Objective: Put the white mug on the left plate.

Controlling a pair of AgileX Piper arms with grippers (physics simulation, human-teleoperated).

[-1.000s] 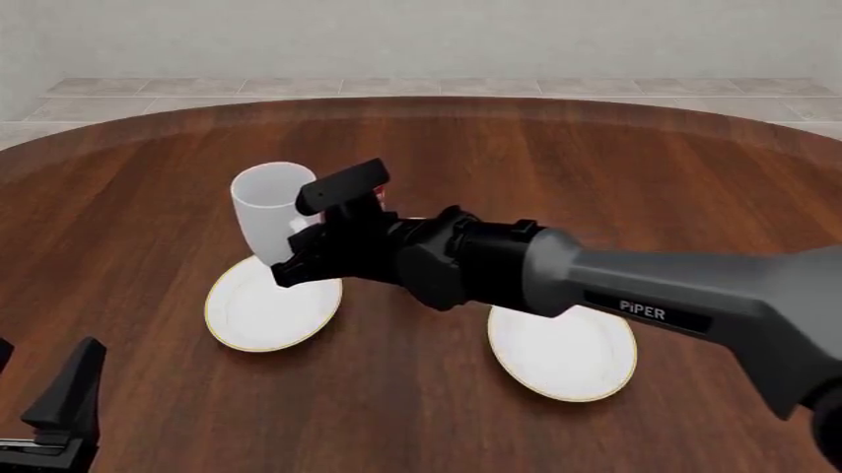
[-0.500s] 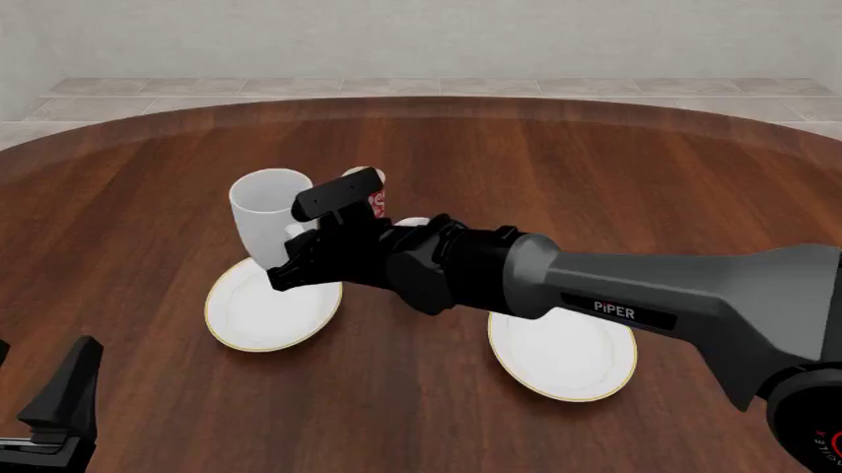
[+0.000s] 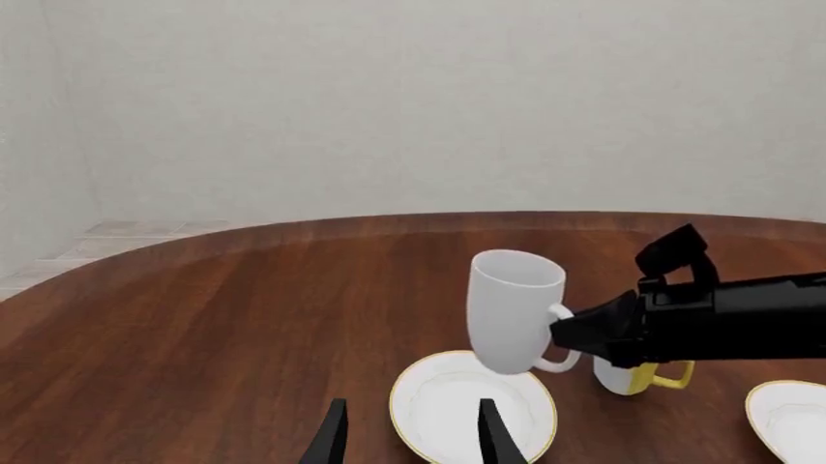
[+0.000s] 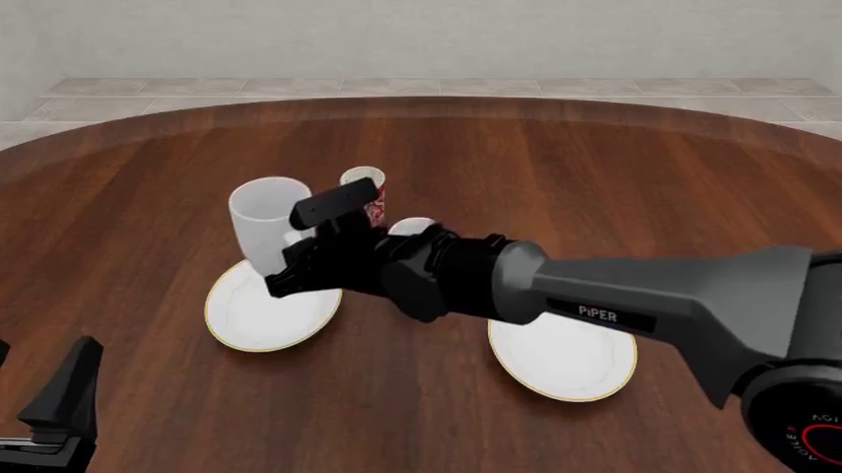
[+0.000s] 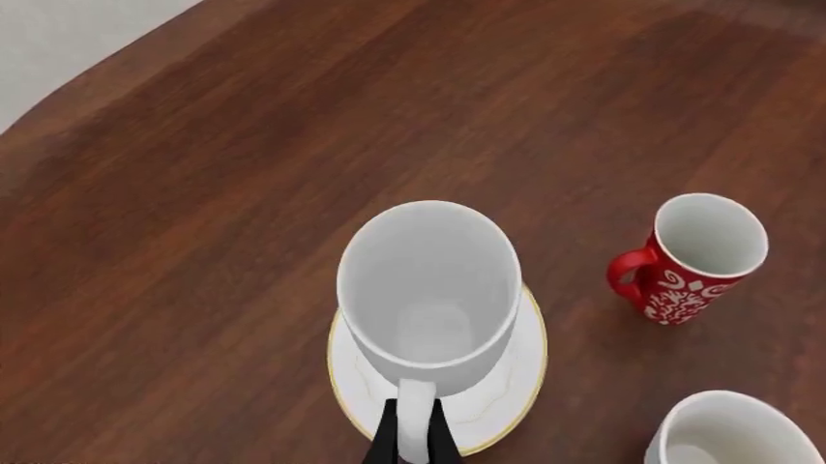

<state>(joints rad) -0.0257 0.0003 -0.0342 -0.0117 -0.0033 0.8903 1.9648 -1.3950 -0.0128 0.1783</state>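
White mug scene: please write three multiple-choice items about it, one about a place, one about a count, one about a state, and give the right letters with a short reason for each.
1. Where is the white mug?
A. above the left plate
B. above the right plate
C. lying beside the red mug

2. How many mugs show in the right wrist view?
A. one
B. two
C. three

3. How does the right gripper stand?
A. open, away from any mug
B. shut on the white mug's handle
C. shut on a plate's rim

Answers:
1. A: the left wrist view shows the mug hanging, tilted, over that plate.
2. C: the white mug, the red mug and the rim of a third mug in the corner.
3. B: its fingers pinch the loop handle from both sides.
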